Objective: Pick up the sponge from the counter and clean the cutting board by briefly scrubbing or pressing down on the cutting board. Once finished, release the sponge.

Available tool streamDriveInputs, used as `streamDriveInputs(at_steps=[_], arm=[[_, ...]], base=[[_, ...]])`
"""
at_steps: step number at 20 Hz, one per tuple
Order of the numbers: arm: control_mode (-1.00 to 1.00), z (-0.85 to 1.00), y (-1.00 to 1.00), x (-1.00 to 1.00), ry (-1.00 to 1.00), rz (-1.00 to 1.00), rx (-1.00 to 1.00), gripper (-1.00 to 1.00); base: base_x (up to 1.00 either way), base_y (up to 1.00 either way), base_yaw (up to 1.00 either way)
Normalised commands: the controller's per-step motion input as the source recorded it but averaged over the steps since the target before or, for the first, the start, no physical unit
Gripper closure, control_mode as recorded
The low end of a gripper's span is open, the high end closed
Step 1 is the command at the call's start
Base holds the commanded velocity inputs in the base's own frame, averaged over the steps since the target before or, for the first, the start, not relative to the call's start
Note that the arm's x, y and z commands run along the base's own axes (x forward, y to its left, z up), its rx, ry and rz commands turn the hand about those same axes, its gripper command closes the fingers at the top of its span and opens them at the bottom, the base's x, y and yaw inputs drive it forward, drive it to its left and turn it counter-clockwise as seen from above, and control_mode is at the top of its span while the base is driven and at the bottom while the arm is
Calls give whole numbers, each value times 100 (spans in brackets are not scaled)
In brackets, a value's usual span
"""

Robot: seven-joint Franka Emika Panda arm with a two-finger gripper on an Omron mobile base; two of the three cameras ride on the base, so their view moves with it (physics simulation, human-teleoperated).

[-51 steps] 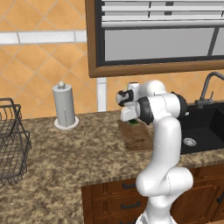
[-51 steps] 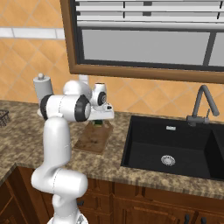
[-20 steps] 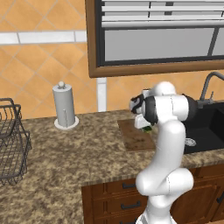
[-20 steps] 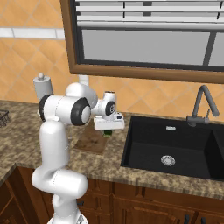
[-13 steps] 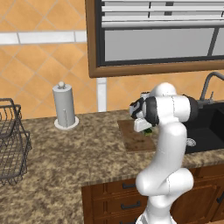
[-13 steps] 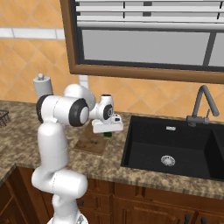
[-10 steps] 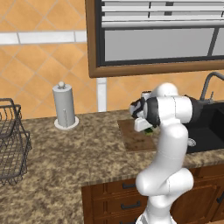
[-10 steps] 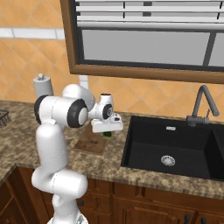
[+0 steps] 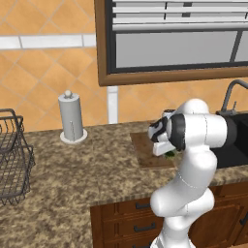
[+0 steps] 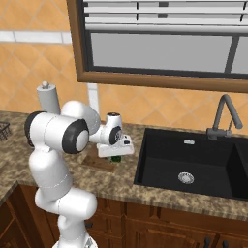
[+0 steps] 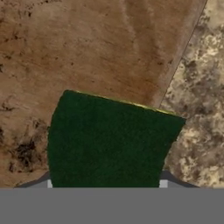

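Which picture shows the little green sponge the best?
The hand view. There the small flat dark green sponge looms large and close over the brown wooden cutting board. In the left base view only a green sliver peeks from behind the arm; in the right base view it is a small dark patch under the hand.

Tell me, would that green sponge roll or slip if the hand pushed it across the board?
Probably not: the sponge is a flat block, so it should slide rather than roll. Its small size suggests it is light. The cutting board looks flat and level, so it should stay put once released.

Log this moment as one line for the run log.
phase: scrubbing | gripper: shut on sponge | sponge: over cutting board, near its edge beside counter | release: not yet done
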Motion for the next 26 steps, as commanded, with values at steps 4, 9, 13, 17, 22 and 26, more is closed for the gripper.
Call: streamDriveInputs(at_steps=[4, 9, 13, 17, 22, 26], arm=[[-100, -98, 2, -56, 0, 0, -5, 100], [-100, -9, 3, -95, -7, -1, 0, 100], [-100, -44, 22, -80, -1, 0, -3, 100], [-100, -72, 44, -27, 0, 0, -6, 100], [-100, -14, 33, -19, -2, 0, -1, 100], [-100, 20, 57, 14, -4, -4, 0, 100]], base=[[0, 0, 0], [0, 0, 0], [0, 0, 0], [0, 0, 0], [0, 0, 0], [0, 0, 0]])
